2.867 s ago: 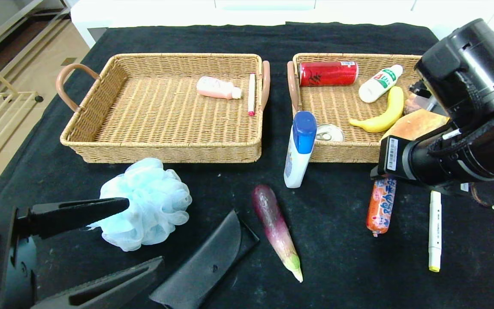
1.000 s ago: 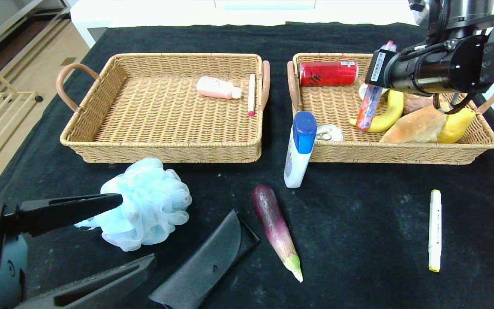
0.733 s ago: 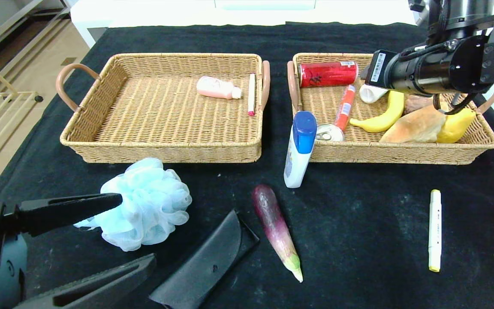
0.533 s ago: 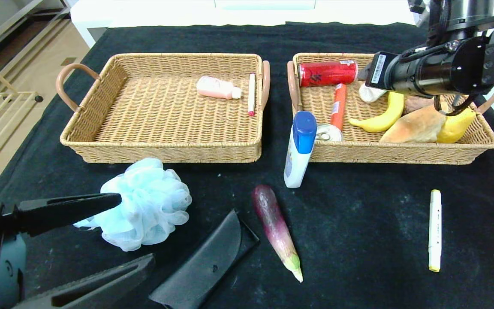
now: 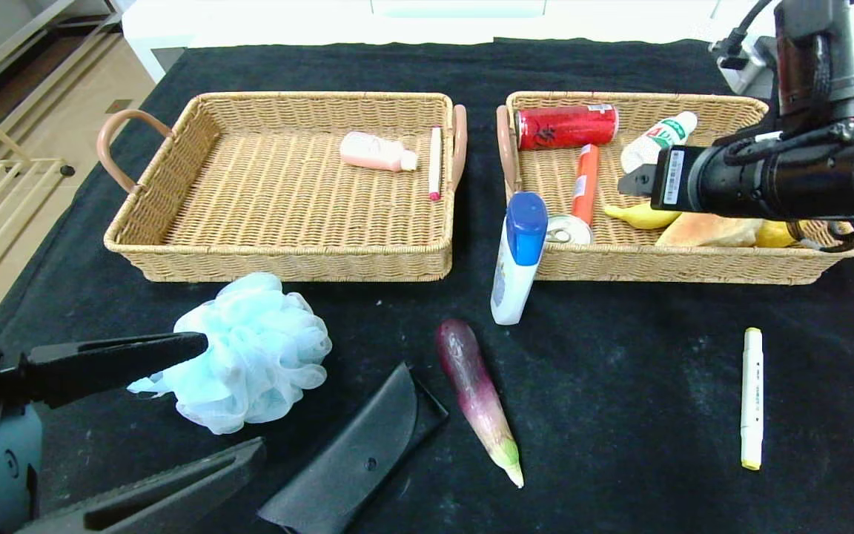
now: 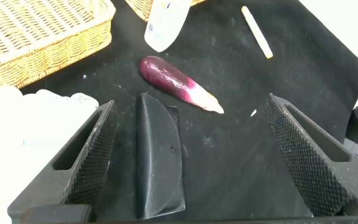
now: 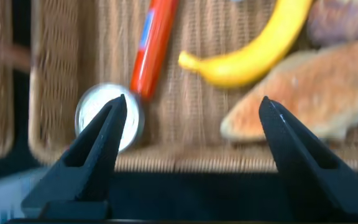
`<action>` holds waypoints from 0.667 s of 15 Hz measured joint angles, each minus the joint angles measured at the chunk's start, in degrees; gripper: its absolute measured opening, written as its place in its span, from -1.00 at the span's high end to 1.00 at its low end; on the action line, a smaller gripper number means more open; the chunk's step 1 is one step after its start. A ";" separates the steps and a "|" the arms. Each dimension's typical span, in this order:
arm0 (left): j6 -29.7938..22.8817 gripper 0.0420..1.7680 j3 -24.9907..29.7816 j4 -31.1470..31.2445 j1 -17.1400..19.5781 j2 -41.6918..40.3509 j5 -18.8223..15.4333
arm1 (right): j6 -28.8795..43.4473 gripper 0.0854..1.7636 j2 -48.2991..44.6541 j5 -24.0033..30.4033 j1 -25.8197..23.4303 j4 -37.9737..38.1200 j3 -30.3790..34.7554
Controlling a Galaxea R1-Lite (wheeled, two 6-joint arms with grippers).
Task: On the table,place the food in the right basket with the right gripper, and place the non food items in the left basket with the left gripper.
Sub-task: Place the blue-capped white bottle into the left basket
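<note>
Wicker on both sides, and your food side is filling: the sausage stick (image 5: pixel 584 184) lies flat in the right basket (image 5: pixel 694 267), beside the red can (image 5: pixel 566 126) and the banana (image 5: pixel 642 216). Your right gripper (image 7: pixel 188 158) hangs over that basket's front rim with its jaws spread wide and nothing between them. The eggplant (image 5: pixel 477 397) is the one food left on the table (image 5: pixel 620 386), at about six o'clock from the white bottle (image 5: pixel 517 259), green tip toward you.

Watch the bottle. It leans at the right basket's near-left corner, right on the line your right arm would likely take toward the eggplant; a low sweep could knock it over or drag it. The eggplant is smooth and tapered, so a pinch near the thin tip could squirt it out sideways; aim for the thick purple half.

Your left gripper (image 6: pixel 191 155) sits low at seven o'clock, jaws fully apart, empty, over the glasses case (image 5: pixel 356 460) with the bath pouf (image 5: pixel 245 352) against its upper finger. Closing there might catch mesh and case together. The marker (image 5: pixel 751 397) lies far over at four o'clock, a long cross-reach for the left arm that could meet the right one.
</note>
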 joint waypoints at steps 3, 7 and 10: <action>0.15 -0.94 0.01 0.13 0.00 0.09 0.32 | -1.29 -0.82 -6.61 0.09 4.02 -0.12 10.52; 0.78 -0.94 -0.38 0.16 0.00 0.44 2.84 | -1.49 -0.86 -13.69 -0.06 10.34 -1.05 23.20; 0.72 -0.94 -1.18 0.21 0.17 0.38 2.96 | -1.46 -0.89 -16.23 -0.06 15.43 -12.96 32.52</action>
